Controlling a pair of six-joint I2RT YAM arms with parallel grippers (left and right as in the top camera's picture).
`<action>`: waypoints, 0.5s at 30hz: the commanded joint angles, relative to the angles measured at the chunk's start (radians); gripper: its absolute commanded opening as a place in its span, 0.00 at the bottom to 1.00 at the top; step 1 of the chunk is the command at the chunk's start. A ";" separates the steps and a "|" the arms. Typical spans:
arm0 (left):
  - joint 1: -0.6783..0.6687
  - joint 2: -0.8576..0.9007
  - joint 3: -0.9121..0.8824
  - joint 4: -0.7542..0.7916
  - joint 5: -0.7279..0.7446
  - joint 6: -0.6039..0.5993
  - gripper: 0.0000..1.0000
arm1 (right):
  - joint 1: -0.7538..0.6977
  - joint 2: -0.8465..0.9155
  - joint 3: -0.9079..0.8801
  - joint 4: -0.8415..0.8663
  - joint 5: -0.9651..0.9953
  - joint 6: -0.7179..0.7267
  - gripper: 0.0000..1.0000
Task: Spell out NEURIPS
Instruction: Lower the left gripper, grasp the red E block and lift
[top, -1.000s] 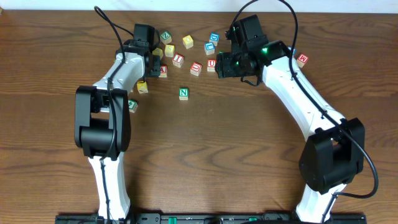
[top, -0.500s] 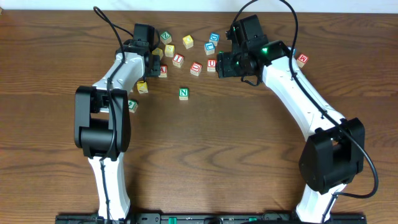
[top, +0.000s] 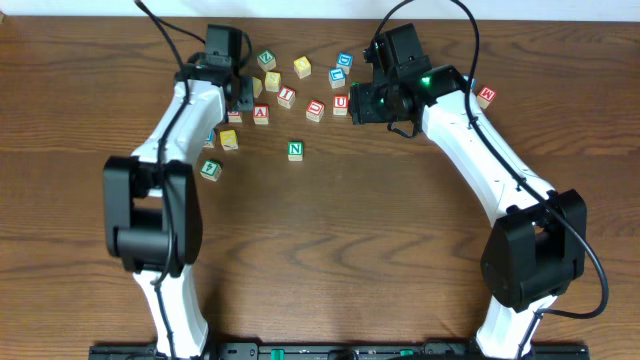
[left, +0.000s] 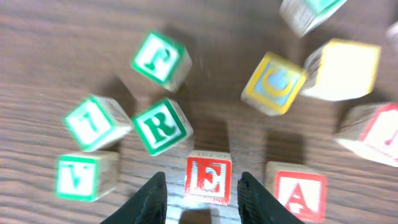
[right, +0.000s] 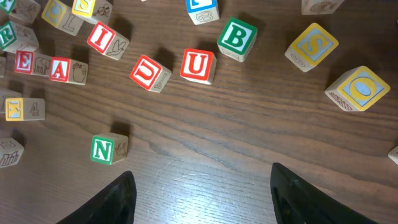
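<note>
Your left jaws stand released, above the red E cube (left: 209, 177); your right jaws hang wide apart over the bench (right: 205, 124), near the green N cube (right: 102, 150).

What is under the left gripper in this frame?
A red E cube sits on the table below the open fingers of the left gripper. Whatever the fingers themselves cover cannot be seen.

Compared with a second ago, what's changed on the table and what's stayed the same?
The left arm rose a little; the left end effector, open, hovers above the red E block without gripping. The right end effector, open, and the green N block stayed put.
</note>
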 joint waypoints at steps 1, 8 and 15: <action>0.004 -0.056 0.018 -0.006 -0.006 -0.012 0.37 | 0.006 -0.024 0.014 0.001 0.008 0.002 0.64; 0.004 -0.002 0.013 -0.006 -0.006 -0.013 0.54 | 0.006 -0.024 0.014 -0.007 0.008 0.002 0.66; 0.004 0.071 0.013 0.003 -0.006 -0.058 0.57 | 0.006 -0.024 0.014 -0.015 0.008 0.002 0.66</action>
